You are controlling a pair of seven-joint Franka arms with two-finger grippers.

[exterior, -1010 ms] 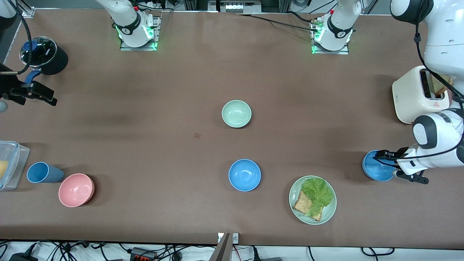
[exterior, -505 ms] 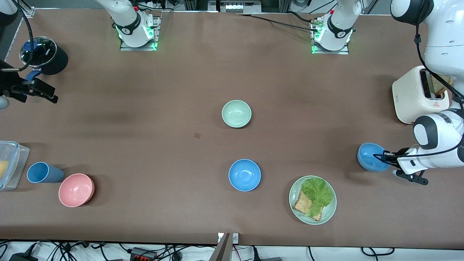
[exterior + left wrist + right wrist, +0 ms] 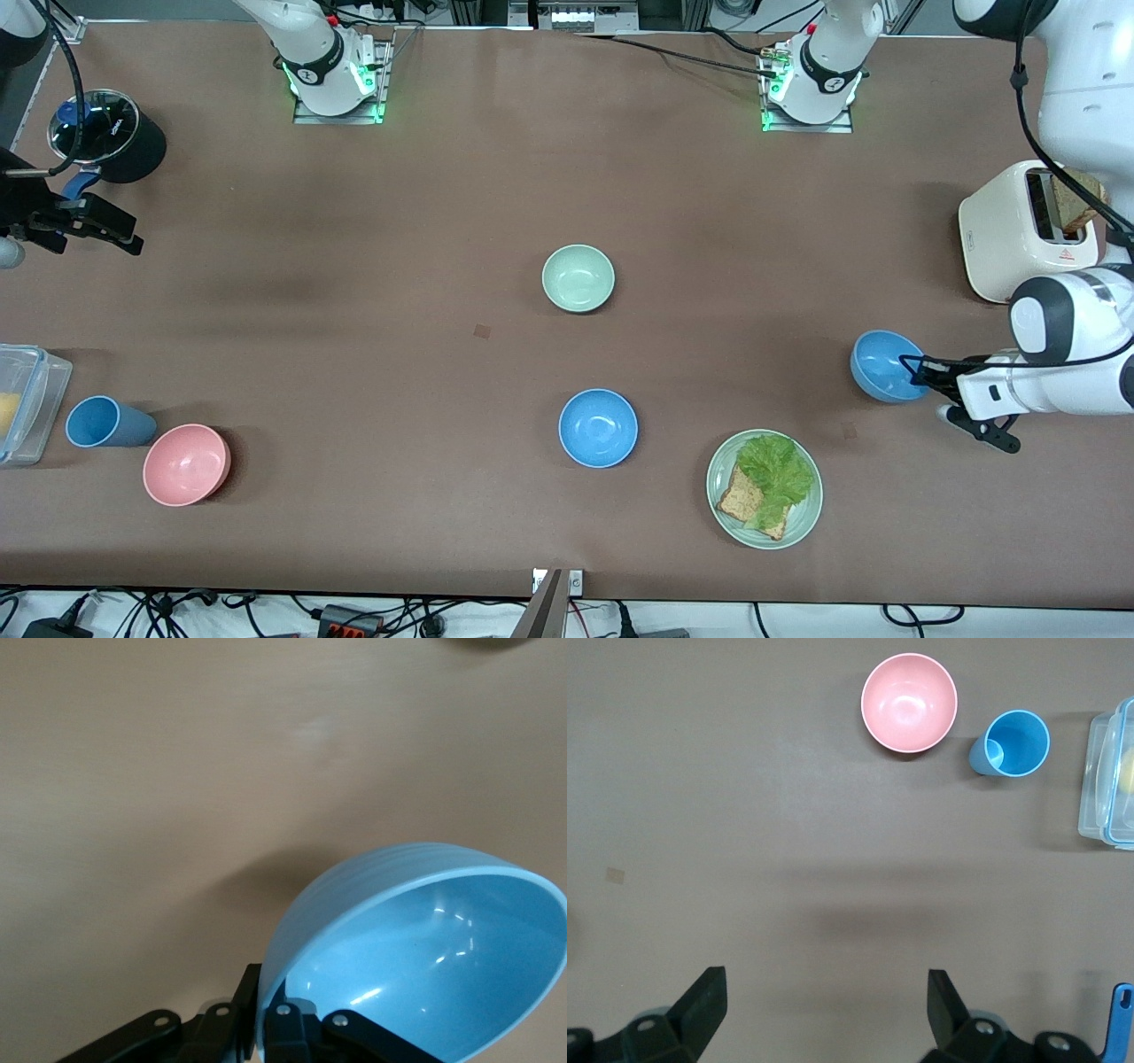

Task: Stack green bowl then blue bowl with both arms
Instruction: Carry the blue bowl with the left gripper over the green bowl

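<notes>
left gripper (image 3: 917,370) gripping blue bowl (image 3: 879,364) (tilted)

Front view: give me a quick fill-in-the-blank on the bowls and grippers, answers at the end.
1. The left gripper is shut on the rim of a ____ bowl.
2. The right gripper is ____, holding nothing.
3. The green bowl lies ____ from the front camera than the second blue bowl.

Answers: blue; open; farther

Tilted blue bowl (image 3: 881,366) in left pincer (image 3: 920,369); green bowl (image 3: 578,277) upright mid-table.
</notes>
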